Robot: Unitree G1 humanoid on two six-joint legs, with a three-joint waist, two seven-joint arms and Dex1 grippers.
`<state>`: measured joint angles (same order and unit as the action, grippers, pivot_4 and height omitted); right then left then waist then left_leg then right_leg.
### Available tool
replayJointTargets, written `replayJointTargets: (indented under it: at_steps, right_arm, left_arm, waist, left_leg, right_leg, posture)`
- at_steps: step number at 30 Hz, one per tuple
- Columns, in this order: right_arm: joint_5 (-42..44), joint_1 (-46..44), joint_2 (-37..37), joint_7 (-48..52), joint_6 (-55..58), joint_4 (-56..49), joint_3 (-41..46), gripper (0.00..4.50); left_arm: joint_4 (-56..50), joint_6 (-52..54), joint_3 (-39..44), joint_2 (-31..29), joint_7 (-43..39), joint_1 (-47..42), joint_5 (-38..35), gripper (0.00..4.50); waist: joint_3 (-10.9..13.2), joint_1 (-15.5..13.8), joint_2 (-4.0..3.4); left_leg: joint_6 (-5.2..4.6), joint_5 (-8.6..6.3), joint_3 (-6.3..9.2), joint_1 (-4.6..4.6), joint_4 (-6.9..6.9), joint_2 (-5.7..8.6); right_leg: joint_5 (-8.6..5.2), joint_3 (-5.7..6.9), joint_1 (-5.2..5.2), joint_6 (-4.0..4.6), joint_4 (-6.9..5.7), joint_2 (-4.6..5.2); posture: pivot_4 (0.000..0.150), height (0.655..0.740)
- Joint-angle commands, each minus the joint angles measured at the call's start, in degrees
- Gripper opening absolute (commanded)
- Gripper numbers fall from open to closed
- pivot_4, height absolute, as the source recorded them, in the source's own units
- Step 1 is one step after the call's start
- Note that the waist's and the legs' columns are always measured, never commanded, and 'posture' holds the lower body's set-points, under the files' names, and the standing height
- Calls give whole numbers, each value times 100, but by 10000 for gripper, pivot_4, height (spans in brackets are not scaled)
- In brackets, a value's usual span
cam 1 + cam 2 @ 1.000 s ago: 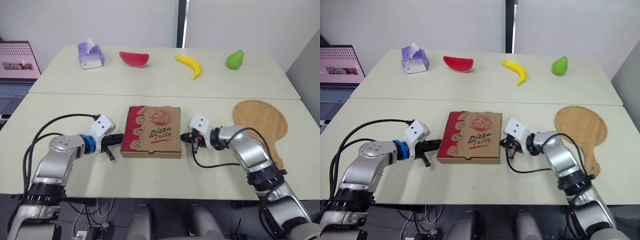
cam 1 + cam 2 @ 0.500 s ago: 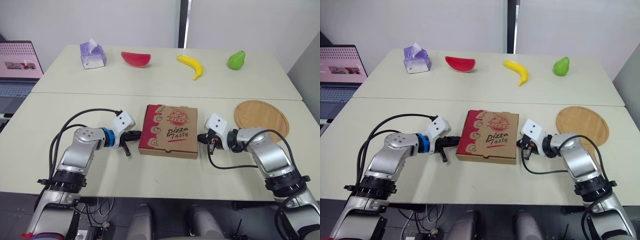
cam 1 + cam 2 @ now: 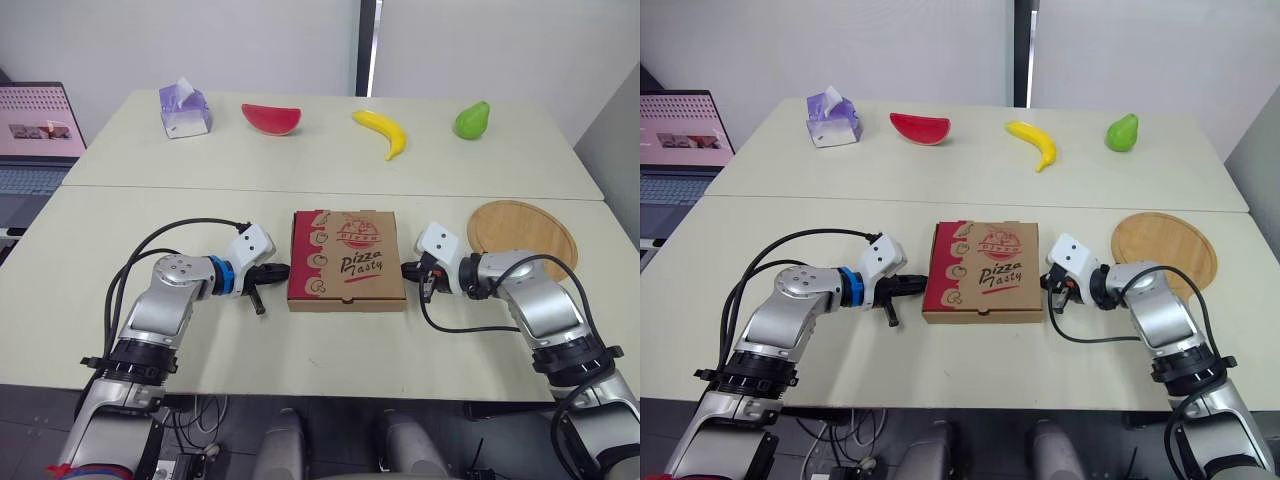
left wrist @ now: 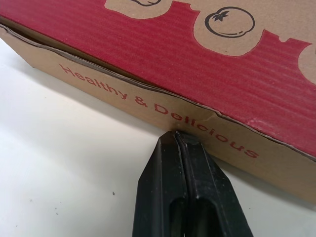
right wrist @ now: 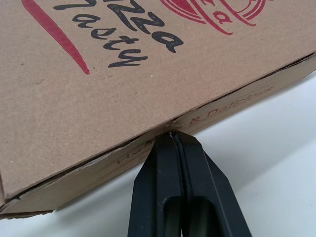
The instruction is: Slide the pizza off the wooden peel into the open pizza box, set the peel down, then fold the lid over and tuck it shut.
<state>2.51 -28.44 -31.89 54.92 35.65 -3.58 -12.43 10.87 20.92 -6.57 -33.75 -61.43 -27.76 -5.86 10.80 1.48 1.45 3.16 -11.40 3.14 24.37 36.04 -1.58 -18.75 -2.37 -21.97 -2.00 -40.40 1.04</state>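
Pale worktop [image 3: 330, 190] carries it all. The left hand [image 4: 176, 137], fingers pressed together and holding nothing, touches its tip to the left side wall of the pizza box [image 3: 346, 259]. The right hand [image 5: 171, 136], likewise pinched closed, touches the opposite wall. One box lies between the two hands, equally near both, lid down, side seams gaping slightly, so an inward squeeze looks like the remaining tuck. One wooden peel [image 3: 520, 228] lies flat beyond the right arm. Farther back sit one tissue box [image 3: 183, 108], one watermelon slice [image 3: 270, 117], one banana [image 3: 382, 130] and one pear [image 3: 470, 119].
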Motion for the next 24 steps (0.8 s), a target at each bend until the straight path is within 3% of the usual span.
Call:
replayJointTargets:
  at_steps: [1, 14, 24]
  right_arm:
    - [171, -70, 181, 120, -162, -248, -270, 483]
    - [109, -72, 118, 118, -305, -108, -249, 483]
    - [283, -196, -628, 440, -1443, 713, 448, 483]
  left_arm:
    - [-159, -197, -257, 197, -155, -143, -101, 0]
    - [-96, -221, -123, 119, -103, -117, -73, 0]
    - [188, -359, 986, -640, -38, 132, -510, 0]
  waist:
    - [0, 0, 0]
    - [0, 10, 0]
    - [0, 40, 0]
  left_leg:
    - [0, 0, 0, 0, 0, 0]
    - [0, 0, 0, -2, 0, -1]
    - [0, 0, -1, -2, -2, -6]
  right_leg:
    - [0, 0, 0, 0, 0, 0]
    - [0, 0, 2, 0, 0, -1]
    - [0, -1, -2, 0, 0, -3]
  posture:
    - [1500, 7400]
    - [1500, 7400]
    - [1500, 7400]
